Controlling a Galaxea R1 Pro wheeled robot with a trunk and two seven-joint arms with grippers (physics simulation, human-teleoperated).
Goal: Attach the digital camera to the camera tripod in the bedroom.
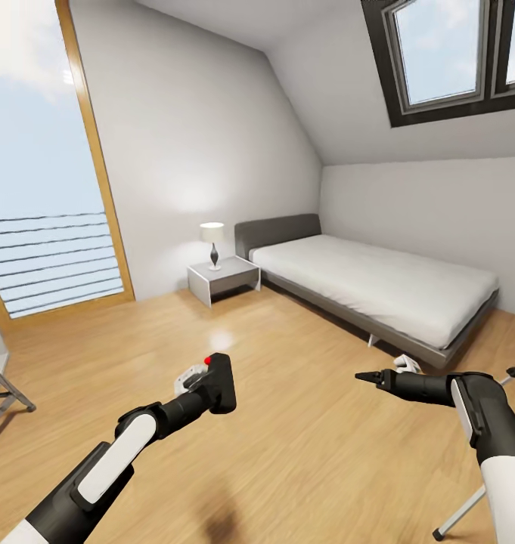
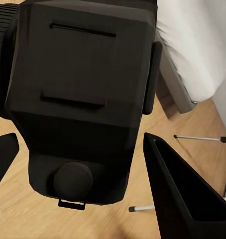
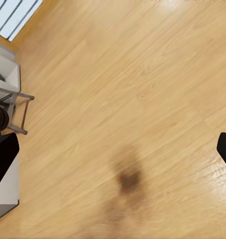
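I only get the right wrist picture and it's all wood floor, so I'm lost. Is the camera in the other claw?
Observer: Yes. The left claw is shut on the digital camera, held out over the floor.
Operator: Where's the tripod?
Observer: Its silver legs poke out behind the right arm. One leg of the camera tripod is at the head view's right edge, near the foot of the bed.
Operator: What's ahead of us?
Observer: That bed with its white mattress, and a small lamp on a bedside table next to it.
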